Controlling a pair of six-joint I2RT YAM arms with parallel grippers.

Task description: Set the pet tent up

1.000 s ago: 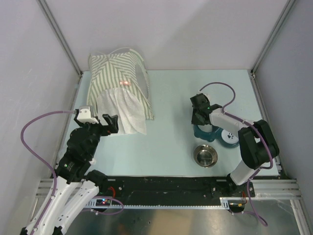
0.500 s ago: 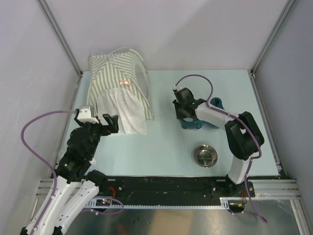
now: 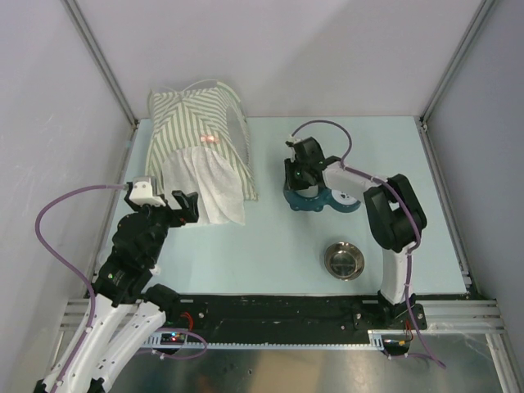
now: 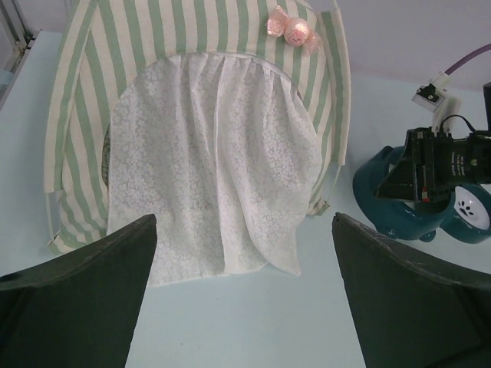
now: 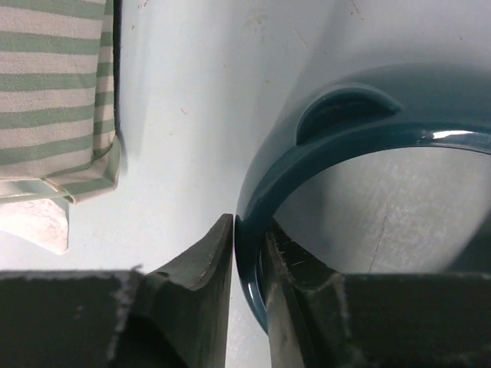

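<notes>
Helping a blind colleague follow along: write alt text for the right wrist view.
The right hand pinches the rim of a teal ring-shaped stand, one finger inside, one outside. A corner of the striped pet tent lies at upper left on the pale table.

A large fabric pet tent (image 3: 199, 147) with olive-green and cream stripes lies straight ahead of the left gripper (image 4: 244, 218), its arched front facing the wide-apart fingers (image 4: 77, 291). A sheer white lace flap (image 4: 215, 169) drapes from the arch down over the opening, its hem spilling onto the table just beyond the fingertips. Small pink rosettes (image 4: 291, 29) sit at the top of the arch. A grey mesh window (image 3: 238, 131) shows on its right side. One striped corner lies well left of the right gripper (image 5: 248, 221).
</notes>
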